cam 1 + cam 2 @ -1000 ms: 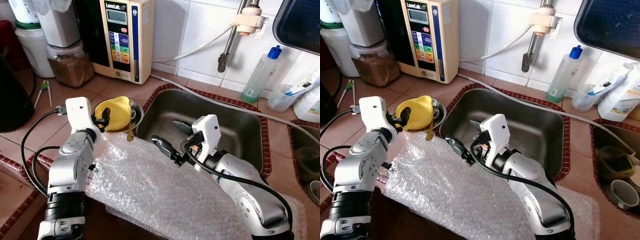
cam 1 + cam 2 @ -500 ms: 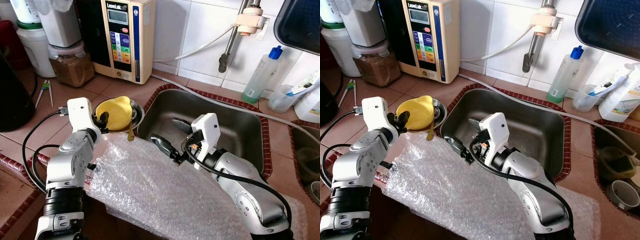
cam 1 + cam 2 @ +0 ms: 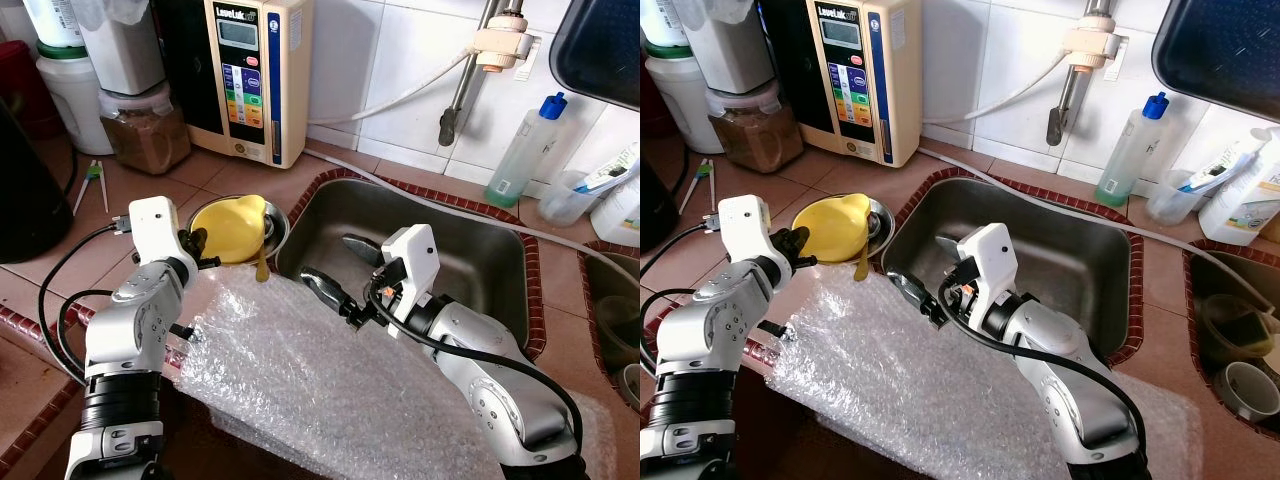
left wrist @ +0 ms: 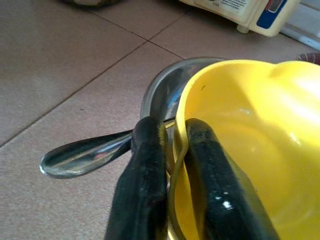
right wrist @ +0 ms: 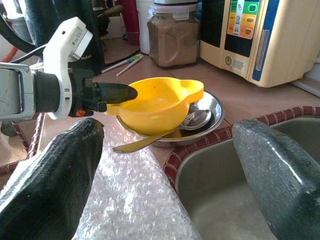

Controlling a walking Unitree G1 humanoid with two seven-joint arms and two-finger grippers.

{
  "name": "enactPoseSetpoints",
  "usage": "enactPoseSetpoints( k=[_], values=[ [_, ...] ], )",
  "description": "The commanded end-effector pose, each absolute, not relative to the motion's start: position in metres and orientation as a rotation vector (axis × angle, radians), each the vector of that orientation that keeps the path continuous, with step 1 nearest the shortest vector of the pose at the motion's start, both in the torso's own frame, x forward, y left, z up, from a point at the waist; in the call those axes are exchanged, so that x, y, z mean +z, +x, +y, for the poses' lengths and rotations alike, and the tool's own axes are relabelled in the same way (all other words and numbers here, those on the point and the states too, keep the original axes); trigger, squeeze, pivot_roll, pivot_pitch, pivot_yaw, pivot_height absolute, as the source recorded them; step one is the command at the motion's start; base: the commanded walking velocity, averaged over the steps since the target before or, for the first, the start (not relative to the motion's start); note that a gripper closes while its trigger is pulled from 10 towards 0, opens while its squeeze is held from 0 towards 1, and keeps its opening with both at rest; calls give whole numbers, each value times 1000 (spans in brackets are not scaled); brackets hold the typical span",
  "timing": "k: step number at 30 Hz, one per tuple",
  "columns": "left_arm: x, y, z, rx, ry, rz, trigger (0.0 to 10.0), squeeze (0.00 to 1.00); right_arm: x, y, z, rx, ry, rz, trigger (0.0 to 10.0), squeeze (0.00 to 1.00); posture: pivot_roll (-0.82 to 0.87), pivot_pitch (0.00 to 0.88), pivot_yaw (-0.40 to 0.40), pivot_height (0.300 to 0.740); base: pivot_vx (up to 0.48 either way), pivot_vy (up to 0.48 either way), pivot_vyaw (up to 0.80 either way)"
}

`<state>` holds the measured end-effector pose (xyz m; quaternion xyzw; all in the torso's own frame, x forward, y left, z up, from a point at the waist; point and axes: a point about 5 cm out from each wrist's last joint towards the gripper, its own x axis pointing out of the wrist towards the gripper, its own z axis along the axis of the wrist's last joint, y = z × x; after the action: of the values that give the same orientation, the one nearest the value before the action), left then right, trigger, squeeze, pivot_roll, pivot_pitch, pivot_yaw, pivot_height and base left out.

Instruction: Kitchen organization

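I'm looking at a terracotta-tiled counter [image 3: 150, 185] with a steel sink [image 3: 480, 250] set into it. On the tiles: a water ioniser [image 3: 250, 75] against the wall, a brown-filled jar [image 3: 145, 130] beside it, a pair of joined chopsticks, a steel dish [image 3: 878, 222] just left of the sink — and bubble wrap [image 3: 300, 370] spread over the front edge. A blue-capped bottle [image 3: 525, 150] stands behind the sink.

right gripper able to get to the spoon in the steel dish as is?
Probably not cleanly. The right gripper is open and near, but the yellow bowl, held by the left gripper, sits in the steel dish over most of the spoon.
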<state>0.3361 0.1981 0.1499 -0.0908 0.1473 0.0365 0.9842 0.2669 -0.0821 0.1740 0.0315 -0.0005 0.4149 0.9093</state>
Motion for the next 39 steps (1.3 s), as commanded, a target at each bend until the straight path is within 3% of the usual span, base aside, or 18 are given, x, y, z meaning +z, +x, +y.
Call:
enactPoseSetpoints(
  k=[1,11,22,33,39],
  values=[
    [158,338,200,91,-178,266,0,0,176,269,-83,850,65,-6,10000,0,-6,19,-33,740,0,0,0],
    [162,337,198,113,-190,227,0,0,180,271,-84,862,109,-12,10000,0,-7,14,-32,740,0,0,0],
    [190,338,175,106,-67,-16,0,0,178,284,-93,739,208,-7,10000,0,-16,2,-34,740,0,0,0],
    [187,330,120,-70,178,-181,0,0,191,304,-96,598,426,-38,10000,0,-25,0,-47,740,0,0,0],
    [187,329,99,-138,188,-223,0,0,193,309,-92,570,492,-40,10000,0,-17,0,-51,740,0,0,0]
  ],
)
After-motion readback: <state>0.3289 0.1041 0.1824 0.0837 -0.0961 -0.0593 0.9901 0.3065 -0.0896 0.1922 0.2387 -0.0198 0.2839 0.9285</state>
